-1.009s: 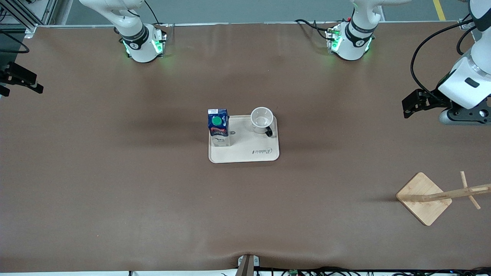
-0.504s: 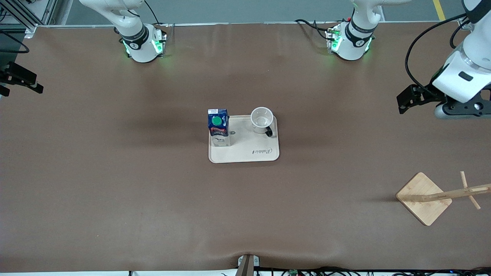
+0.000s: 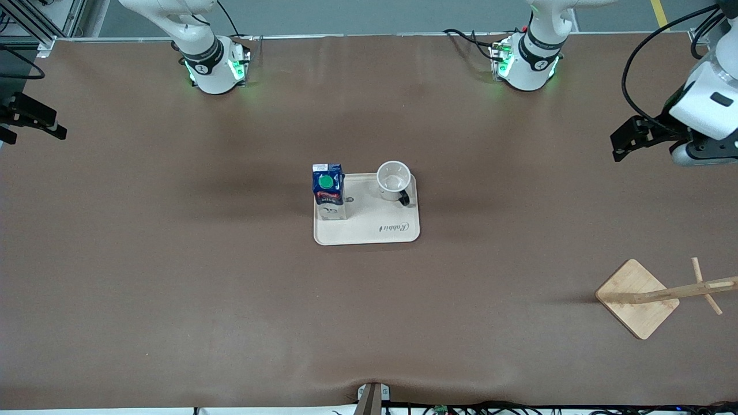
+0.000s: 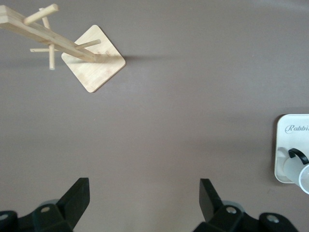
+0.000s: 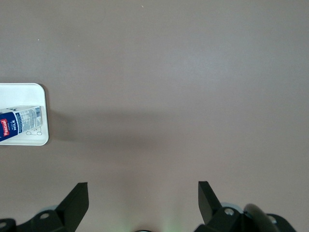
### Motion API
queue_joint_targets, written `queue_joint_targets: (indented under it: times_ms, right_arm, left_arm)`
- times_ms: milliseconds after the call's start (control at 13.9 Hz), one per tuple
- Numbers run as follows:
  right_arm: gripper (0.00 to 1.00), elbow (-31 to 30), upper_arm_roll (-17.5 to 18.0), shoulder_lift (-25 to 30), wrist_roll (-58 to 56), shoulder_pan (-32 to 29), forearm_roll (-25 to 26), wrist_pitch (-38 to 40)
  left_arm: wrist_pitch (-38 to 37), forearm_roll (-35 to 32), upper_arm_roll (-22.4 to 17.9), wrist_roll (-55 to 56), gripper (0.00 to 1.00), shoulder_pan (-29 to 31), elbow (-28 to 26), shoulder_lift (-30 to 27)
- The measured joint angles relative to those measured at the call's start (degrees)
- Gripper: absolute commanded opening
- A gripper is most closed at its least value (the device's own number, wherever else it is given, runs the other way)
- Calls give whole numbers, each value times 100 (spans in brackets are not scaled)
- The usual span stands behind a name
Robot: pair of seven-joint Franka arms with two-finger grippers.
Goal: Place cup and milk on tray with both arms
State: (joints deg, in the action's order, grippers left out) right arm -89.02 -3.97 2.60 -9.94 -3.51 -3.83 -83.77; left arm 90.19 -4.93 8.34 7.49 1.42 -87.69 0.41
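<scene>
The beige tray (image 3: 369, 231) lies mid-table. The milk (image 3: 328, 190), a dark blue carton with a green cap, stands upright on the tray's corner toward the right arm's end. The white cup (image 3: 394, 180) stands upright on the corner toward the left arm's end, its black handle facing the front camera. My left gripper (image 3: 621, 141) hangs open and empty over bare table at the left arm's end. In the left wrist view that gripper (image 4: 143, 193) is open, with the tray (image 4: 288, 145) and cup (image 4: 300, 173) at the edge. My right gripper (image 3: 34, 121) is open (image 5: 142, 193) over the right arm's end. The right wrist view shows the milk (image 5: 21, 124) on the tray (image 5: 26, 94).
A wooden stand with a square base (image 3: 637, 298) and a pegged post is near the front camera at the left arm's end; the left wrist view shows that stand (image 4: 94, 60) too. Brown cloth covers the table. Cables run along the front edge.
The left arm has swung and risen, carrying its open gripper toward the robots' side of the table. The right gripper, milk, cup and tray have stayed put.
</scene>
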Motion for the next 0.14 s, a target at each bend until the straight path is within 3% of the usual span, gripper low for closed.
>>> queue_joint_targets:
  times_ms: [144]
  right_arm:
    - [100,0,0,0,0,0,-4,1]
  left_arm:
    - [-7,0,-12,-161,100,121,12,0]
